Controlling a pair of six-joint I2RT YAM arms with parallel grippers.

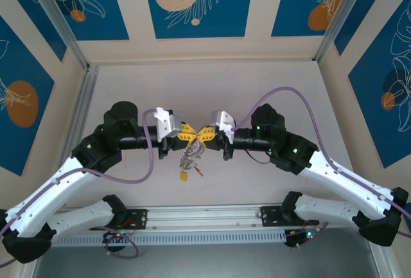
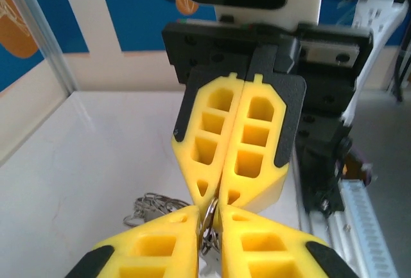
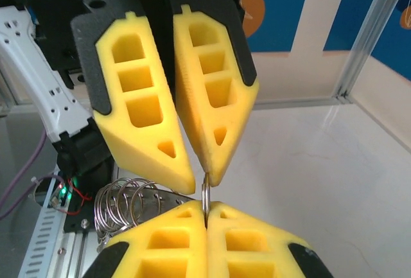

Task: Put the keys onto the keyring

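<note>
The right gripper [image 3: 205, 208] pinches the thin silvery wire keyring [image 3: 204, 192]; the left gripper [image 2: 209, 217], jaws slightly parted, should close squarely before threading the dangling metal keys [image 1: 191, 156].

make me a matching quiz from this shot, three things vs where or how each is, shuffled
1 right gripper
2 keys
3 cable

a dangling in a bunch
b purple, looping off an arm
c shut on the keyring

Pairs: 1-c, 2-a, 3-b
</note>
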